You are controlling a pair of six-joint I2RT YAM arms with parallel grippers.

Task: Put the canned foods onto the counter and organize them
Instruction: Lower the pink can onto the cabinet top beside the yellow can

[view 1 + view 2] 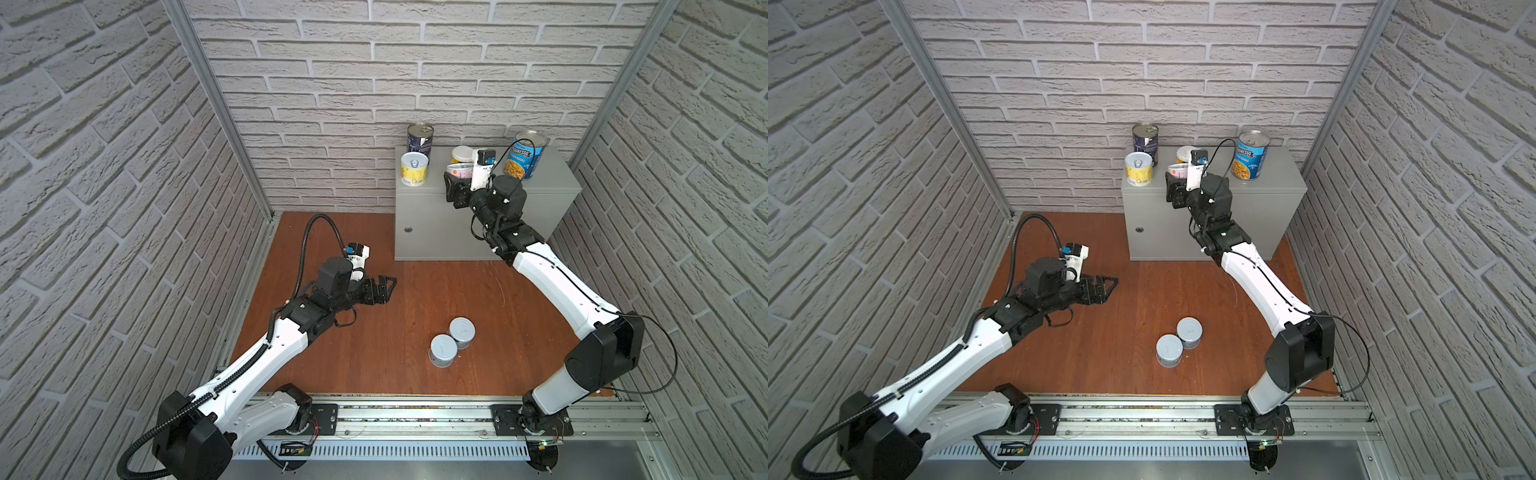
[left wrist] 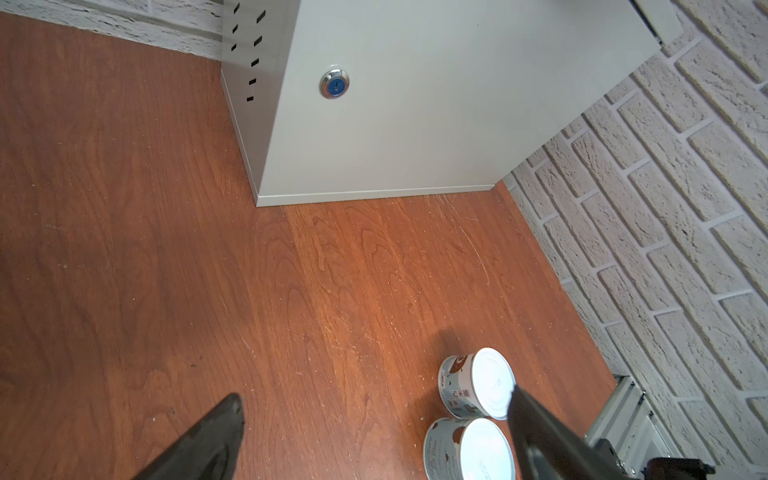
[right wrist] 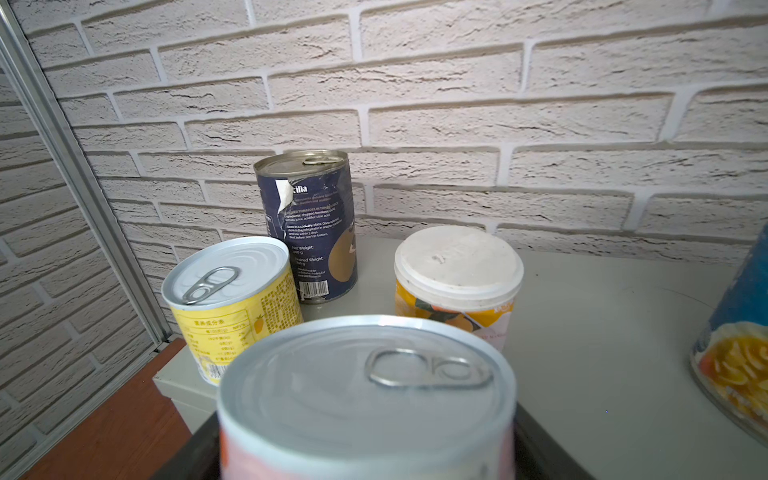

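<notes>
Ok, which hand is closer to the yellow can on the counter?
Right. The right hand, gripping a pink can, is at the counter just beside the yellow can; the left hand hangs open over the floor, well away.

**Pink can fills the near view**

The pink can [image 3: 365, 399] sits closest to the camera with its silver pull-tab lid facing up. The dark jaws of the right hand [image 3: 365, 461] press against its two sides. Whether its base touches the bench [image 3: 602, 332] cannot be told. Beyond it, three cans stand upright on the bench. A yellow can [image 3: 237, 303] is at the bench's corner, and a taller navy can [image 3: 309, 224] stands just behind it by the brick wall [image 3: 415, 104]. A peach can [image 3: 457, 282] has a white plastic lid. A blue can [image 3: 735, 345] is cut off at the frame's edge. Wooden floor [image 3: 104, 424] shows below the bench corner, beside a metal post [image 3: 62, 166].
</notes>
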